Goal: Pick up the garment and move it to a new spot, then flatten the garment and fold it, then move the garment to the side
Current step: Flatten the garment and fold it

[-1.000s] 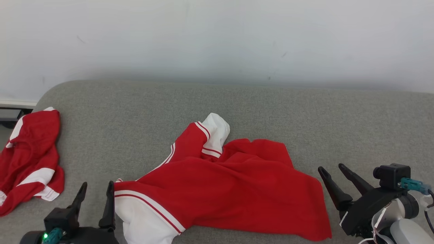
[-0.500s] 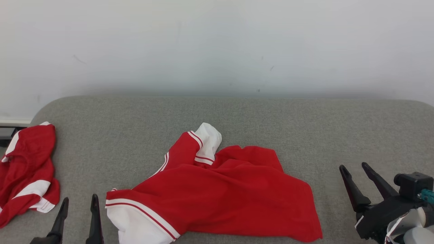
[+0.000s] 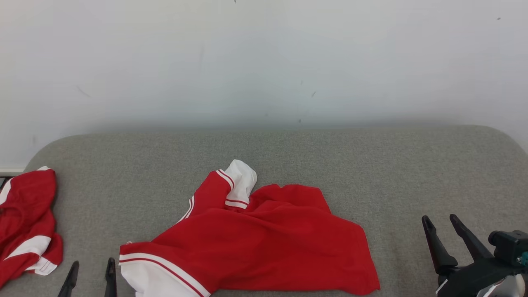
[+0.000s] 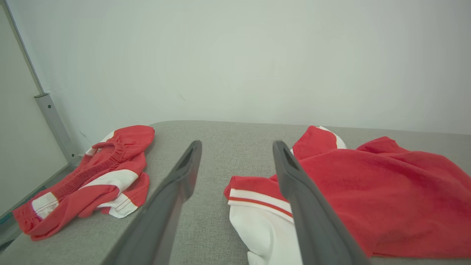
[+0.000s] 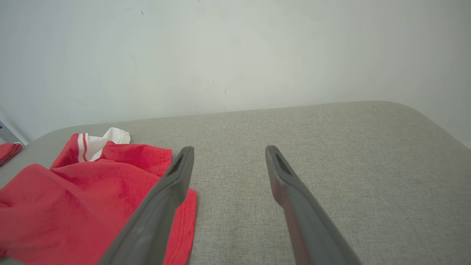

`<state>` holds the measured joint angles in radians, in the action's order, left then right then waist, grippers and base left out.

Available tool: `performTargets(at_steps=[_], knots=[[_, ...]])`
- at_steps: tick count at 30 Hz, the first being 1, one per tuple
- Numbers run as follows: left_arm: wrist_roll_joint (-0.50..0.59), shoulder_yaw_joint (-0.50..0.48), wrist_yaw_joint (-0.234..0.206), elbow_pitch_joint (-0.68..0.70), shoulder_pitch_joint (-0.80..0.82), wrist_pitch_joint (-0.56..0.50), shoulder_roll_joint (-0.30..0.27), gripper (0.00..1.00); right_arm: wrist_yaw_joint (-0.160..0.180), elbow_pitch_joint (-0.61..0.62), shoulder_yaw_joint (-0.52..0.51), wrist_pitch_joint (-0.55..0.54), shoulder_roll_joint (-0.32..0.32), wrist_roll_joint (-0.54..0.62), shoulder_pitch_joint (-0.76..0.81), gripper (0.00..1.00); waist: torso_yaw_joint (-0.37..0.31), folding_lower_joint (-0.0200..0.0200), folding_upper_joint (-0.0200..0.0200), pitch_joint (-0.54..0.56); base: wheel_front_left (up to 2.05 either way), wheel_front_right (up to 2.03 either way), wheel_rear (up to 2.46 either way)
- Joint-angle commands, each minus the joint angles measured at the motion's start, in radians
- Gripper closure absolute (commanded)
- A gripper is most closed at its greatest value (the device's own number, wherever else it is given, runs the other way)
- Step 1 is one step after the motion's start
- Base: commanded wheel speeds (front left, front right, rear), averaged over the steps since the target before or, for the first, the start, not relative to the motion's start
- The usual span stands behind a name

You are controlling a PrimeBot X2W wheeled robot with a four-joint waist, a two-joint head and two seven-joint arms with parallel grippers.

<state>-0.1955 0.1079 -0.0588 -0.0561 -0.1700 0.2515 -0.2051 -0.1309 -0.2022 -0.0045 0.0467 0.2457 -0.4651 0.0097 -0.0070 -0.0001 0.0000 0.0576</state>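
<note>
Both my grippers are empty, fingers spread wide with nothing between them. My left gripper (image 3: 92, 270) hovers well above the cushion at the near left, just beside the white-banded end (image 3: 152, 278) of the garment (image 3: 268, 239). From my left wrist I can't tell whether my inner finger brushes that white cloth or merely hangs in front of it. My right gripper (image 3: 439, 222) waits off the garment's right edge, near the red hem but apart from it, fingers pointing toward the wall (image 3: 264, 62).

The garment lies rumpled in the middle of the grey cushion (image 3: 392, 165), its red body creased and one striped sleeve (image 3: 233, 185) doubled up toward the back. At the far left lies a second red-and-white piece (image 3: 24, 222), well apart and not my job, I reckon.

So where am I? I judge it's the brink of a grasp, either to lift the garment or to start flattening it: the cloth is bunched and no fold is made. The next move calls for both hands coming in low, one at each end. I'd pinch a single layer at the white band and at the red hem, then draw apart evenly so the creases pull out. That doubled sleeve will likely need its own tug
</note>
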Motion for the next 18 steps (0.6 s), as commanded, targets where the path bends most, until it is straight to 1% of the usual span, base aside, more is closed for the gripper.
performTargets(at_steps=[1,7,14,18], knots=[[0.001,-0.010,-0.012,0.010,-0.013,0.003,-0.011,0.00,0.000,0.012,-0.009,-0.008,-0.010,0.007,0.013,0.00,-0.003,0.0001,0.0000,0.003,0.00,0.00,0.00],[0.014,-0.022,-0.044,0.025,-0.010,-0.003,-0.013,0.00,0.000,0.037,-0.035,-0.020,-0.032,0.004,0.034,0.00,-0.004,0.0001,0.0000,0.002,0.00,0.00,0.00],[0.008,-0.027,-0.052,0.037,0.032,-0.022,-0.024,0.00,0.000,0.038,-0.027,-0.016,-0.048,0.010,0.028,0.00,0.000,0.0001,0.0000,-0.005,0.00,0.00,0.00],[0.005,-0.028,-0.055,0.038,0.036,-0.067,-0.038,0.00,0.000,0.038,-0.013,-0.031,-0.044,0.016,0.024,0.00,0.000,0.0001,0.0000,-0.006,0.00,0.00,0.00]])
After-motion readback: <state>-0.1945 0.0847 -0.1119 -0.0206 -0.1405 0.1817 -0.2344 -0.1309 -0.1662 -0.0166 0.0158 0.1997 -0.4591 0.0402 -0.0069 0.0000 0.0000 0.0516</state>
